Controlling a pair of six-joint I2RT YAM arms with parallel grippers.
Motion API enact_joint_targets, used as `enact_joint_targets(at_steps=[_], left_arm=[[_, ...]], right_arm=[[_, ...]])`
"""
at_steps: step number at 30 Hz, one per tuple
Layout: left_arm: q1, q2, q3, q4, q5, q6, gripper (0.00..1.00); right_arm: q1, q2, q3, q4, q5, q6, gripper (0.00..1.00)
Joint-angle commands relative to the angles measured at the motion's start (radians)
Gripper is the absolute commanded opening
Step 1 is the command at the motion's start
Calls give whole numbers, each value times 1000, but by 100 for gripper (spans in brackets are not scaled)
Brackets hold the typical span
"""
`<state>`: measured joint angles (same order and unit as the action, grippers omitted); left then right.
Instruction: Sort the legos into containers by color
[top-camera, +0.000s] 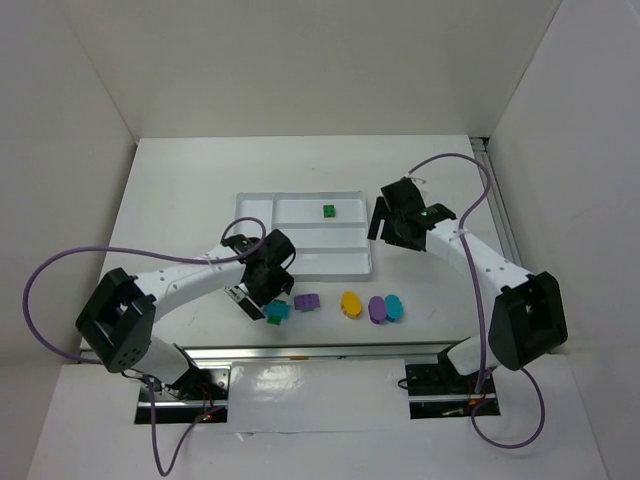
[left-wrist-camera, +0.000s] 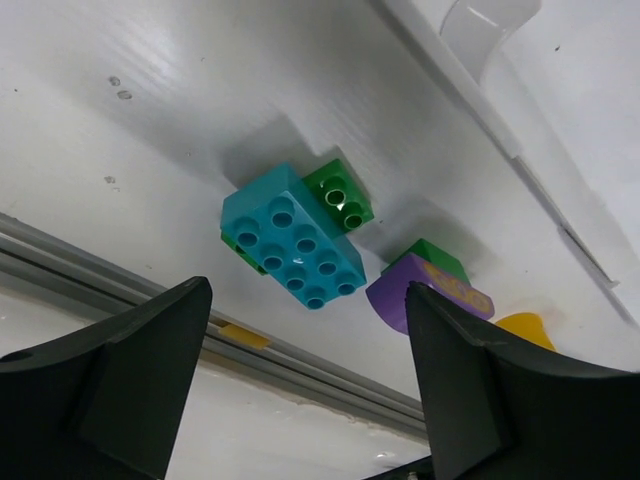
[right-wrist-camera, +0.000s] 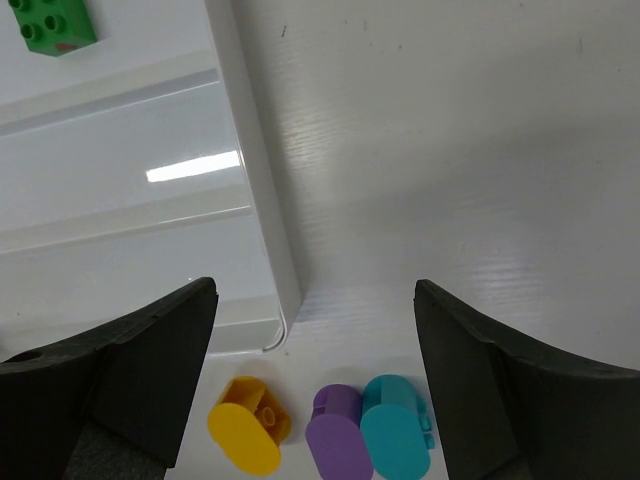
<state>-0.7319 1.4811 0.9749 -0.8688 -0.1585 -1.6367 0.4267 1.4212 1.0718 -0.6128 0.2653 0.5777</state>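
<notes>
Left fingers (left-wrist-camera: 110, 380) wide apart, teal brick (left-wrist-camera: 292, 250) on the table (left-wrist-camera: 150, 130) between them.

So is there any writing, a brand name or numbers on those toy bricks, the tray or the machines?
No text can be read in any view.
Purple brick: yellowish marks on its top face, too blurred to read.
Teal brick, and the green brick in the white tray: no print shows.

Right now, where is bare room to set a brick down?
The tray's two near long sections are bare; the far one holds only a green brick. The table beyond the tray is free. Crowded: the strip between tray and near rail, with loose bricks and the left hand.
</notes>
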Motion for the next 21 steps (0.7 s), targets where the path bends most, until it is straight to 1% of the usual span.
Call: enact_joint_targets(at_steps=[1,4,7,9,11,13,21], left_arm=[[-4,-25,10,1,-38,-45,89],[-4,-25,10,25,-50,-54,87],[-4,17,24,39,-50,-19,87],[-4,53,59,-7,-50,-18,87],[-14,64,59,-7,-50,-18,88],[-14,64,59,-7,-24,-32,88],[-14,64,30,-7,-24,-41,87]], right_arm=[[-3,-48,-25,31,3,-12,87],[-3,-48,-26,31,12,-12,87],[-3,-38,-26,31,12,-12,87],[-3,-38,-26,31,12,-21,87],[-3,-28,-26,31,22,-21,87],[-3,-28,-26,31,22,-21,87],[-13,-8,-26,41,22,-30,87]])
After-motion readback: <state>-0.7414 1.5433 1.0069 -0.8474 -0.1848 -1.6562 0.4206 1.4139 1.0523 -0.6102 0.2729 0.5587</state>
